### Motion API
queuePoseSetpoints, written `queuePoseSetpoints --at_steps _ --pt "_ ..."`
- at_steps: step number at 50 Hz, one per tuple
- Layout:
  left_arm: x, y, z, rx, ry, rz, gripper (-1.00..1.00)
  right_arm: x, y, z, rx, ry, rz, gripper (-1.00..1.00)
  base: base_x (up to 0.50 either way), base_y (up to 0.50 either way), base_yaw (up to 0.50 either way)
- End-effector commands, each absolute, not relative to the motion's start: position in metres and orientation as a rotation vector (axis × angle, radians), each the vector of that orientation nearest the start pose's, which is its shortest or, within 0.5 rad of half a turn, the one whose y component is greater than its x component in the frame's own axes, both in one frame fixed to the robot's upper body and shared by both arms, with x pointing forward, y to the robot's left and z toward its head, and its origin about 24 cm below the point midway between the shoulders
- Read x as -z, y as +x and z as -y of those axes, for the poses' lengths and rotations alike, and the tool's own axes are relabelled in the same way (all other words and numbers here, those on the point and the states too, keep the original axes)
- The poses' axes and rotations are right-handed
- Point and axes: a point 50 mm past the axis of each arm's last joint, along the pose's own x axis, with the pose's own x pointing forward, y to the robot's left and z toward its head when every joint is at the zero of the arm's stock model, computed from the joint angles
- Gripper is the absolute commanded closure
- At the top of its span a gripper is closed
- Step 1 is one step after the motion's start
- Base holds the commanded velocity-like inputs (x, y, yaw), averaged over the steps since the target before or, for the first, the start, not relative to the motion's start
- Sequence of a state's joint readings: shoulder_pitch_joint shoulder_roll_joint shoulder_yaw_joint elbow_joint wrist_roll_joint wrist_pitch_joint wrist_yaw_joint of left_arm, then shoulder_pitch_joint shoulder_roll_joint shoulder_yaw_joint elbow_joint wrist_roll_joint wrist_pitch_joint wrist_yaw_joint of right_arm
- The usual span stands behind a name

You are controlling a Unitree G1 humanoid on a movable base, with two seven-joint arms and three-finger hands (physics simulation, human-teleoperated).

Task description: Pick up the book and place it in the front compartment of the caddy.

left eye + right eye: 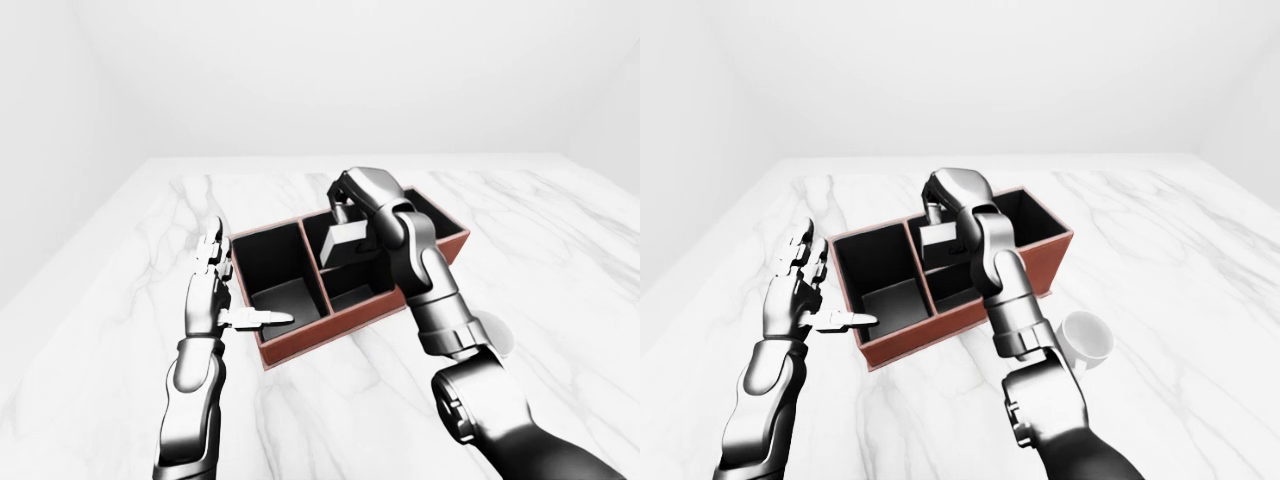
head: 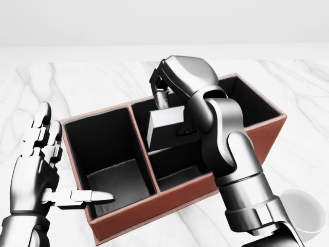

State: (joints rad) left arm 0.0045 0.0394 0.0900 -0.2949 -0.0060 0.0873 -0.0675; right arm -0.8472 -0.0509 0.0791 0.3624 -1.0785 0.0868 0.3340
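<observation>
Plain white walls, bare and evenly lit. White marble tabletop [image 1: 560,270] with grey veining, spanning every view. Reddish-brown caddy [image 2: 154,208] with black lining, split into compartments, set at an angle near the middle. Right hand [image 2: 165,95] over the caddy's middle back compartment, fingers pinched on the grey book [image 2: 163,125], held tilted above the compartment's floor. Left hand [image 2: 43,164] spread beside the caddy's left wall, thumb reaching over the rim. White cup [image 1: 1086,337] just right of the caddy.
</observation>
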Motion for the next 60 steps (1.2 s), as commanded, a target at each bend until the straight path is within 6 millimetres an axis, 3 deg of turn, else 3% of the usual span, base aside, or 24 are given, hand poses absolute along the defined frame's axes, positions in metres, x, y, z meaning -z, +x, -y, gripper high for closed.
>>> queuePoseSetpoints --at_steps 1,35,60 --pt "-0.102 0.247 -0.173 -0.020 0.049 0.203 -1.00 -0.203 0.377 0.068 -0.200 -1.250 0.314 1.00 0.00 0.00 0.00" --pt "-0.100 0.248 -0.174 -0.027 0.051 0.197 -1.00 -0.210 0.390 0.057 -0.203 -1.265 0.370 1.00 0.00 0.00 0.00" --pt "-0.099 0.248 -0.174 -0.026 0.052 0.191 -1.00 -0.194 0.404 0.057 -0.196 -1.306 0.390 1.00 0.00 0.00 0.00"
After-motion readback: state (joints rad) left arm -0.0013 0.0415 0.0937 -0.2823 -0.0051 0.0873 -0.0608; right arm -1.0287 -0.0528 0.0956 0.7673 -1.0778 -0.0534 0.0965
